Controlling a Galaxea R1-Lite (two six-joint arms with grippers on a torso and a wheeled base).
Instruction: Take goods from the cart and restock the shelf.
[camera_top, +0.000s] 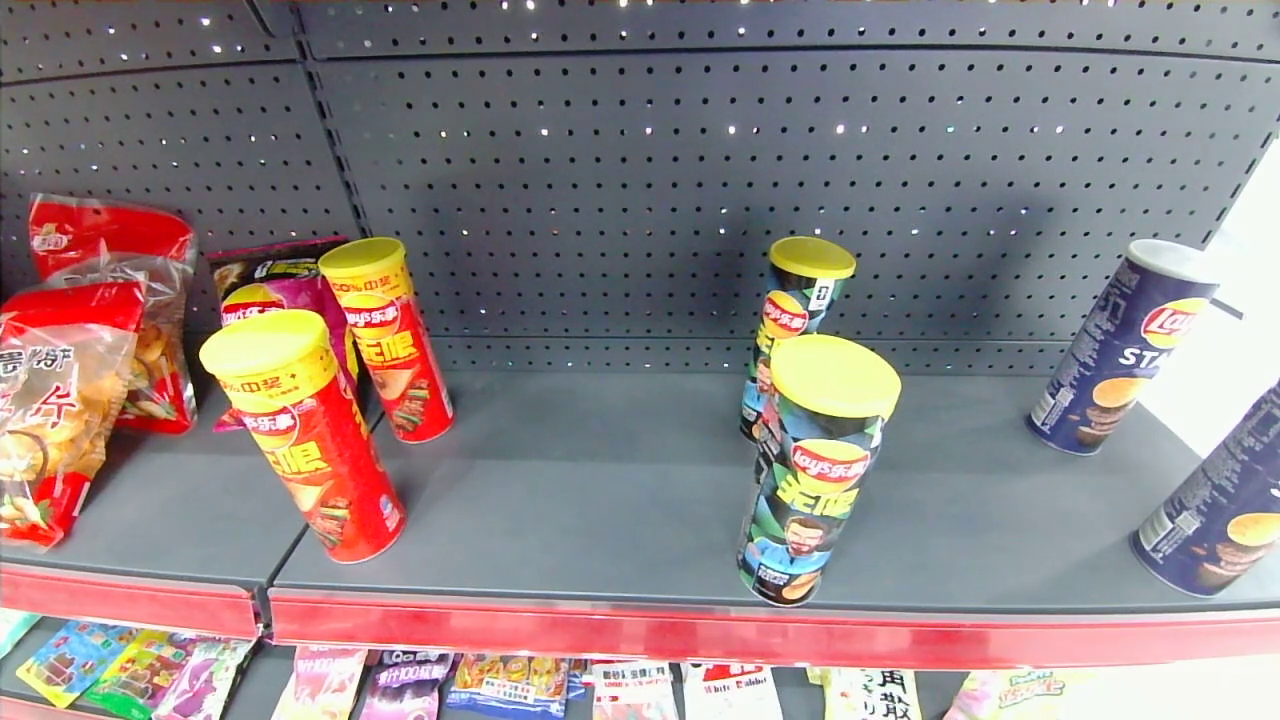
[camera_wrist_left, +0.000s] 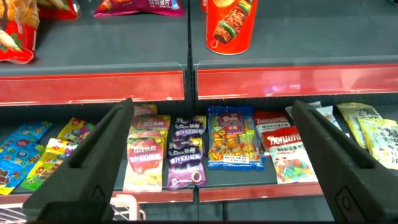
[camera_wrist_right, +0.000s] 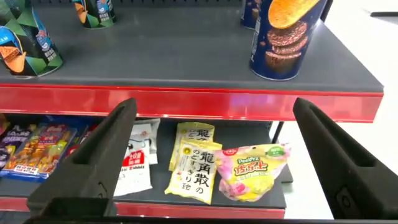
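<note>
A grey shelf (camera_top: 600, 480) with a red front lip holds chip cans. Two red cans (camera_top: 305, 440) with yellow lids stand at the left, one behind the other. Two dark patterned cans (camera_top: 815, 465) with yellow lids stand right of centre. Two navy cans (camera_top: 1120, 350) stand at the right end. My left gripper (camera_wrist_left: 208, 168) is open and empty, held below the red can (camera_wrist_left: 229, 25), facing the lower shelf. My right gripper (camera_wrist_right: 211, 168) is also open and empty, in front of the shelf's right end, under a navy can (camera_wrist_right: 283, 37).
Red snack bags (camera_top: 60, 400) and a purple bag (camera_top: 275, 280) sit at the shelf's left. The lower shelf holds flat candy packets (camera_wrist_left: 233, 140) and snack packets (camera_wrist_right: 199, 168). A white wire piece (camera_wrist_left: 124, 208) shows beneath the left gripper. Bare shelf lies between the can groups.
</note>
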